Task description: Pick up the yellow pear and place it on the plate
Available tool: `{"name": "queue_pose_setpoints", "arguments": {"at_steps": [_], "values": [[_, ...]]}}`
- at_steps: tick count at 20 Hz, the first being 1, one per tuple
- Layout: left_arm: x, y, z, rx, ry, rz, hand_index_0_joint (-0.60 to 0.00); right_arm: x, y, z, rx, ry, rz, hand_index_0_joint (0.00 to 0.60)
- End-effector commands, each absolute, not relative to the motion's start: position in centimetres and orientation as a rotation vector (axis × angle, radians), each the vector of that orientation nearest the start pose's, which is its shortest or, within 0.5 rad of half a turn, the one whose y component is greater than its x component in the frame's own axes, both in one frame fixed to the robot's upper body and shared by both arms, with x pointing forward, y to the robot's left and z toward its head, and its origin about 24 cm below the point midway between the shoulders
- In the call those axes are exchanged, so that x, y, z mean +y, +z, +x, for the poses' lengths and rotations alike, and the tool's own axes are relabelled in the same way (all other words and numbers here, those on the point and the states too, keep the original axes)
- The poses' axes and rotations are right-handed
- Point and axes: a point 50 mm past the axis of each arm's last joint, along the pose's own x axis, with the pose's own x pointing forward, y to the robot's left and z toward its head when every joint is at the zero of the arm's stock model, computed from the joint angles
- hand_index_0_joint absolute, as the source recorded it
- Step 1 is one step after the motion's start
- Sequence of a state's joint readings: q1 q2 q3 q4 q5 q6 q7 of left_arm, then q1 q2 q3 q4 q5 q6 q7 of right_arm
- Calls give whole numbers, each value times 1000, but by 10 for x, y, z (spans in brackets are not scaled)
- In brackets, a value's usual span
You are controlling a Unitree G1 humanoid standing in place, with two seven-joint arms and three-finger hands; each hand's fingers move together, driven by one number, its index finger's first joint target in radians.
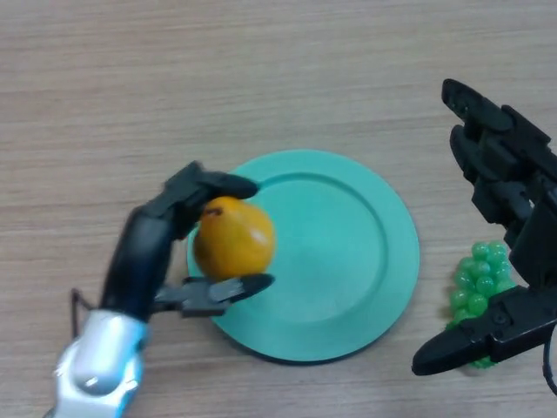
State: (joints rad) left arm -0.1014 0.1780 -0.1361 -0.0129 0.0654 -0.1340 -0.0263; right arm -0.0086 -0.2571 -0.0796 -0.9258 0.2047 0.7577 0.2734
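The yellow pear (233,237) is pinched in the left hand (165,235) over the left rim of the plate (348,252), release pending; the right hand (500,174) is spread, idle.

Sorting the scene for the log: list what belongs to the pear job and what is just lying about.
Job: yellow pear, held by left hand over the green plate.

Lying about: green grapes beside the idle, open right hand; wooden table.

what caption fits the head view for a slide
Left hand holds the yellow pear over the green plate's left rim.
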Motion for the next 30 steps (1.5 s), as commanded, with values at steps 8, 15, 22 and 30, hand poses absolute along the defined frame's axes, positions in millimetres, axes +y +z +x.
{"name": "queue_pose_setpoints", "arguments": {"at_steps": [8, 15, 22, 30], "values": [[110, 89, 307, -351, -164, 276, -600, -163, 208, 185, -383, 304, -200, 0], [97, 86, 310, -289, -203, 248, -99, -167, 209, 180, -386, 288, -204, 0], [108, 102, 297, -299, -157, 341, 0, -167, 212, 177, -438, 260, -232, 0], [143, 168, 249, -428, -156, 249, 0, -164, 214, 179, -443, 266, -228, 0]]}}
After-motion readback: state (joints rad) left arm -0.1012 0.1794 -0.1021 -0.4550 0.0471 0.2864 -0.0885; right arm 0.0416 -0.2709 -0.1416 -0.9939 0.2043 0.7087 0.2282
